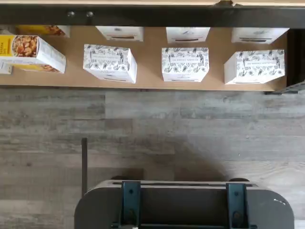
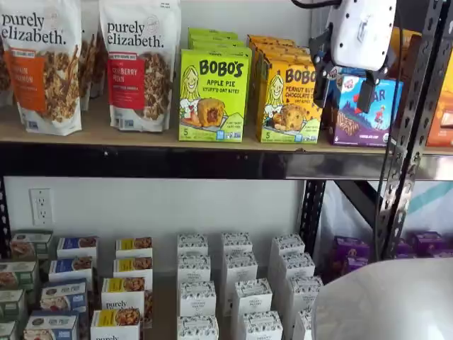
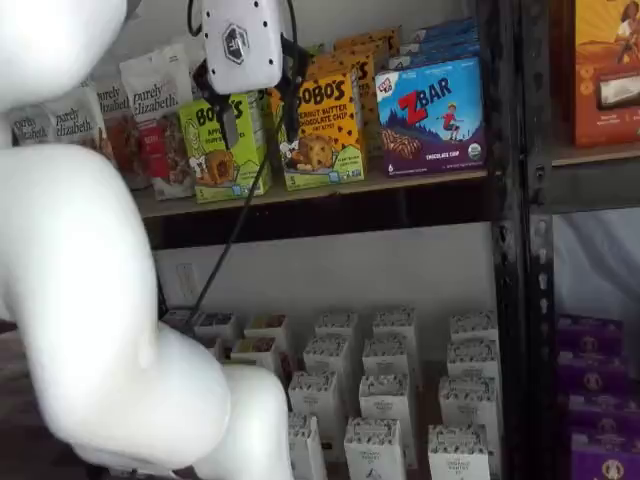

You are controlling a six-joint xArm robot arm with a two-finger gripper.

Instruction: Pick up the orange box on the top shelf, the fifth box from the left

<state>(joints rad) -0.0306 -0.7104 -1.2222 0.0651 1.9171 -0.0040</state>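
On the top shelf (image 2: pixel 141 134): orange box (image 2: pixel 289 99) upright at the front edge, between the lime-green box (image 2: pixel 212 95) and the blue-purple box (image 2: pixel 364 106).
Pincer (image 2: pixel 347 88): white body with two black fingers (image 2: pixel 320 81) set wide apart, nothing between them; it hangs in front of the shelf, clear of the orange box.
Both shelf views: pincer shows against the boxes; in one (image 3: pixel 258 125) it overlaps the lime-green box and the orange box's edge.
Granola bags (image 2: pixel 134 64): only fully seen in one shelf view, beyond the lime-green box.
Wrist view: no orange box; white patterned boxes (image 1: pixel 185 64) in rows on a lower board, grey plank floor (image 1: pixel 143 129), dark mount (image 1: pixel 183 205).
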